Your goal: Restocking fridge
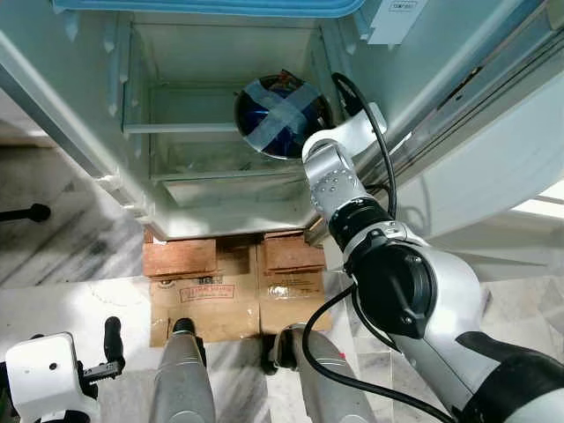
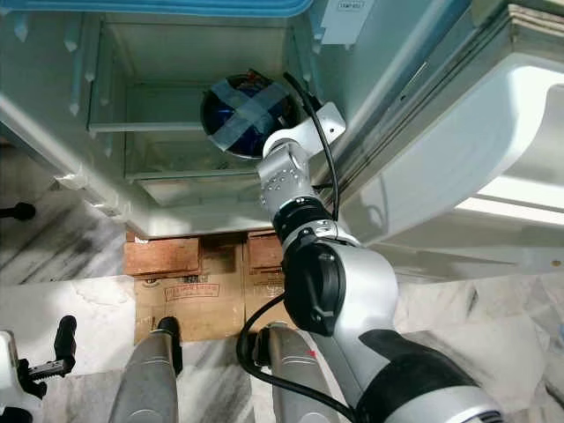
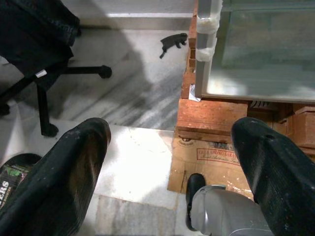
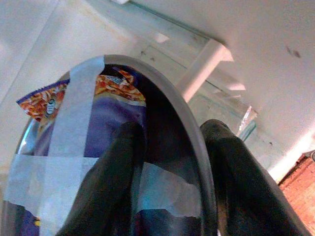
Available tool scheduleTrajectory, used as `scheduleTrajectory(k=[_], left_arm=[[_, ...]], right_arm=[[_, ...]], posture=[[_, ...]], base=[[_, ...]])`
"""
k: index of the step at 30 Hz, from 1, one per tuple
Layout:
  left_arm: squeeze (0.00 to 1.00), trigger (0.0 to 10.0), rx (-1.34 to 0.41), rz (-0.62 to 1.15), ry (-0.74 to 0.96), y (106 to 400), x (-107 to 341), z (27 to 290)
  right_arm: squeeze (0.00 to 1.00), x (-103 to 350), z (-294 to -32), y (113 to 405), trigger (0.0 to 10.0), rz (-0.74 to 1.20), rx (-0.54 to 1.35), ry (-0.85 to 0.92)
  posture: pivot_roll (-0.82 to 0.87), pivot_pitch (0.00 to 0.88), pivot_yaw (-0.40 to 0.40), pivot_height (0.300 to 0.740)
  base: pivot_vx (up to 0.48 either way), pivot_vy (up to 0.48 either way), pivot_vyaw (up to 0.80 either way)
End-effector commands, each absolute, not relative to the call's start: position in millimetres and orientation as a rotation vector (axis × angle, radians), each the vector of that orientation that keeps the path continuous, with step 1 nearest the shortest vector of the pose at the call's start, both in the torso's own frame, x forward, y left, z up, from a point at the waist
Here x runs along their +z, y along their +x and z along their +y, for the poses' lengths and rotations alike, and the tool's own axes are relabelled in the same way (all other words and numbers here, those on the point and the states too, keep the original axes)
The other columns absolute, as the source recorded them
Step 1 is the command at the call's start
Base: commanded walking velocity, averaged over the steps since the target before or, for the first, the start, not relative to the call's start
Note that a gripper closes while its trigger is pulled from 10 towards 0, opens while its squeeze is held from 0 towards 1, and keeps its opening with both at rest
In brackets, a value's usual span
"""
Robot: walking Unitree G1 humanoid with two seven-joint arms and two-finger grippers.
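Observation:
A dark bowl [image 1: 280, 115] with a cross of pale blue tape over its mouth is inside the open fridge, by the right wall above the glass shelf [image 1: 176, 128]. In the right wrist view the bowl [image 4: 98, 147] holds a colourful snack packet [image 4: 106, 88] under the tape. My right gripper [image 4: 172, 132] is open around the bowl's rim, one finger inside and one outside. My left gripper [image 3: 170, 130] hangs low at my left side, open, with nothing between its fingers [image 3: 74, 167].
The fridge stands on bricks [image 1: 181, 257] and flattened cardboard [image 1: 207, 295]. Its white door [image 1: 493, 159] is swung open on the right. A blue-edged tray [image 1: 211, 7] sits above the compartment. An office chair base [image 3: 44, 73] stands on the marble floor to my left.

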State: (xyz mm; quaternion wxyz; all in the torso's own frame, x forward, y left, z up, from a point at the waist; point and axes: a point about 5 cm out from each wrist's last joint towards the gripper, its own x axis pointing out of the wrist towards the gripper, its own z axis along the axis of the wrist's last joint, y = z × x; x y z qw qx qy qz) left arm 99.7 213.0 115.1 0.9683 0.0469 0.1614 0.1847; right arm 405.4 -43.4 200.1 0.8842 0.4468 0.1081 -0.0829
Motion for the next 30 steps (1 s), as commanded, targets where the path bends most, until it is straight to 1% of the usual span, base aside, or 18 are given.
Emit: scheduleTrajectory(k=[1,14,20,30], left_arm=[[0.00,10.0,0.399,0.367,0.094,92,113,214],[0.00,10.0,0.361,0.345,0.064,94,115,208],[0.00,10.0,0.371,0.349,0.065,95,113,210],[0.00,10.0,0.373,0.342,0.072,99,111,210]], right_arm=[[0.83,201,-23,400,10.0,0.263,-0.133,0.959],[0.84,208,-21,402,10.0,0.250,-0.090,1.035],[0.83,216,-18,404,10.0,0.229,-0.031,1.148],[0.83,220,-23,406,10.0,0.203,-0.016,1.162]], posture=[[0.41,0.417,-0.167,0.740],[0.39,0.429,-0.175,0.740],[0.39,0.425,-0.178,0.740],[0.38,0.406,-0.179,0.740]], base=[[0.000,0.000,0.00],[0.000,0.000,0.00],[0.040,0.000,0.00],[0.000,0.000,0.00]])
